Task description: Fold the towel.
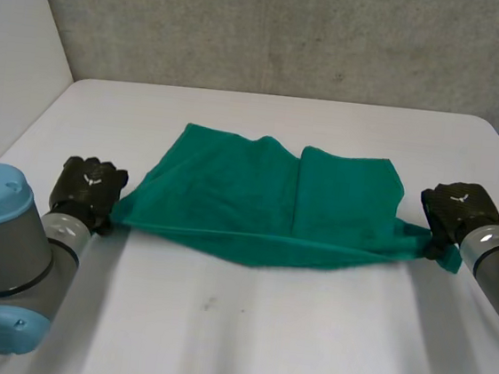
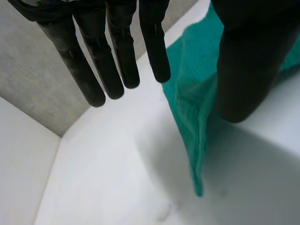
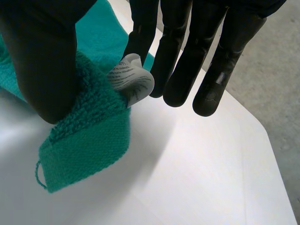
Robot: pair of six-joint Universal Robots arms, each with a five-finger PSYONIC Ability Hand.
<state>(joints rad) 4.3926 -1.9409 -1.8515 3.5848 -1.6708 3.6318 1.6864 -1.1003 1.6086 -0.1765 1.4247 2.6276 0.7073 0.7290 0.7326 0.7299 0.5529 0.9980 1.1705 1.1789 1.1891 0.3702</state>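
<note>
Left arm [image 1: 3, 241] nearest; green towel [image 1: 266, 198] on white table [image 1: 261, 331], grey wall [image 1: 293, 31].

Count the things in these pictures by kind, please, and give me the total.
green terry-cloth towel: 1
white printed care label on the towel: 1
black robot hands: 2, the left hand and the right hand
white table: 1
Total: 5

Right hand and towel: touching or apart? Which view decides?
Touching. Right wrist view: the right hand presses its thumb on the towel corner beside the label.
</note>
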